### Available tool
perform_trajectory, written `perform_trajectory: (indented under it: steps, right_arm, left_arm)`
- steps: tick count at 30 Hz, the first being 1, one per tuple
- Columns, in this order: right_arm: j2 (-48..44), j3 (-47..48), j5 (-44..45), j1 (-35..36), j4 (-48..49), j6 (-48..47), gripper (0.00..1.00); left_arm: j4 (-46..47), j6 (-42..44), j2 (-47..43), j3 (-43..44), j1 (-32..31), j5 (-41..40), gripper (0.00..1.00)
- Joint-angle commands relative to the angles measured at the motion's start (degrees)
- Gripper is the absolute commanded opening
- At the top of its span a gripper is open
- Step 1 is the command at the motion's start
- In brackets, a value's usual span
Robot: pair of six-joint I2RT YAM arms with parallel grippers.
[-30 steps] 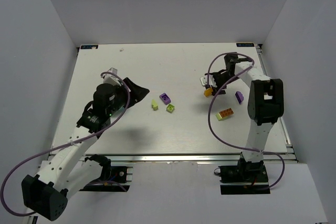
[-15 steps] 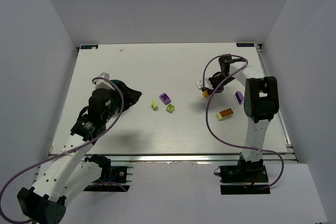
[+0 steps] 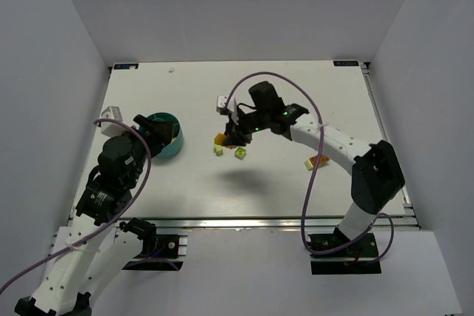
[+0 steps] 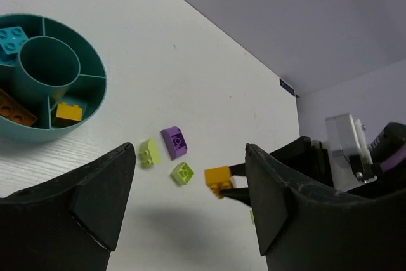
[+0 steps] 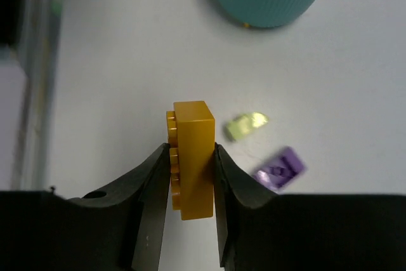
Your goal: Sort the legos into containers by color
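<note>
Firmly right claw (image 5: pixel 190 164) pinches orange lego (image 5: pixel 193 147); left claw (image 4: pixel 189 157) spread wide.

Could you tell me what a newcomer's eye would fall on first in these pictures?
Most striking is the orange brick pinched in the right gripper, held over the middle of the table. Next comes the teal bowl at the left, with a cyan brick and others in its compartments. Between them, a purple brick and two lime bricks lie loose.
</note>
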Motion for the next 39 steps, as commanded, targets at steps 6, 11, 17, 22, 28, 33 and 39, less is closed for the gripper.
perform_trajectory:
  steps: [6,11,17,22,28,33,39]
  right_arm:
    - [5.7,3.6,23.44,7.58,23.33,71.61,0.0]
    - [14.03,12.55,23.36,8.81,22.97,86.55,0.0]
    - [20.47,20.58,20.3,11.8,28.11,82.31,0.0]
    - [22.41,19.36,3.97,12.77,46.67,56.66,0.0]
    - [20.74,14.07,-11.8,12.77,42.7,9.51,0.0]
    - [22.67,17.76,-12.51,12.77,30.71,-15.34,0.0]
    - [25.04,19.7,-10.92,12.94,31.41,-24.86,0.0]
  left_arm:
    - [-4.86,0.2,-4.52,2.01,-0.25,-5.4,0.79]
    - [-6.35,-0.76,-6.72,1.48,-0.25,-6.01,0.79]
    - [-8.2,-1.47,-8.74,1.3,-0.25,-6.89,0.79]
    - [-9.43,-1.2,-9.8,1.39,-0.25,-7.86,0.79]
    - [-11.45,-0.76,-10.77,2.44,-0.25,-9.44,0.8]
    - [-12.07,-0.5,-11.3,3.14,-0.25,-10.67,0.8]
    - [-12.33,-0.32,-11.3,3.76,-0.25,-11.29,0.8]
